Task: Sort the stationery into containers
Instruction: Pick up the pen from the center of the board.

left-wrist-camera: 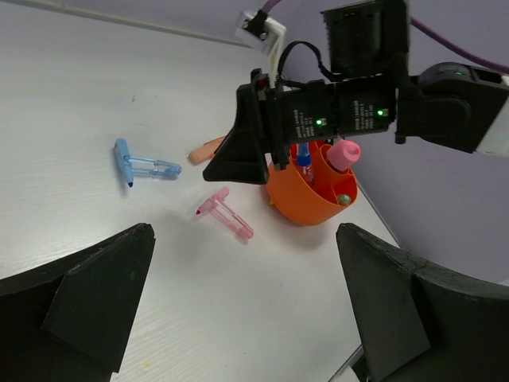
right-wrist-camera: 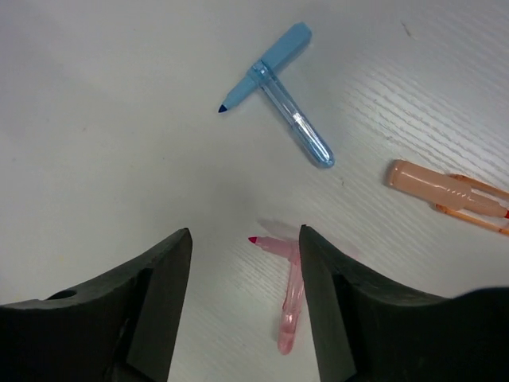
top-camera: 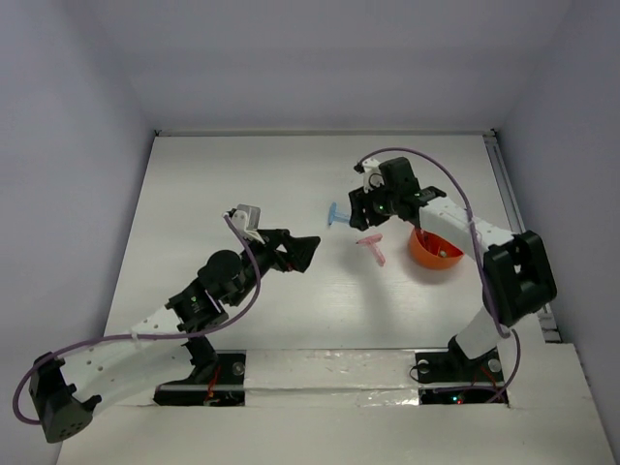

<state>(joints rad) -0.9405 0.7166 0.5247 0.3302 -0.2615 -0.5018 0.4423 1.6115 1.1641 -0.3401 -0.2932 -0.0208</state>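
The orange-red bowl stands at the right, partly under my right arm; in the left wrist view it holds a pink tube and a blue pen. A light blue T-shaped piece and a pink T-shaped piece lie on the table left of the bowl. A peach piece lies beside them. My right gripper is open and empty, hovering just above the pink piece. My left gripper is open and empty, left of the pieces. The scissors are out of view.
The table's right edge has a metal rail. Purple walls close in the left, back and right sides. My right arm's cable loops above the bowl.
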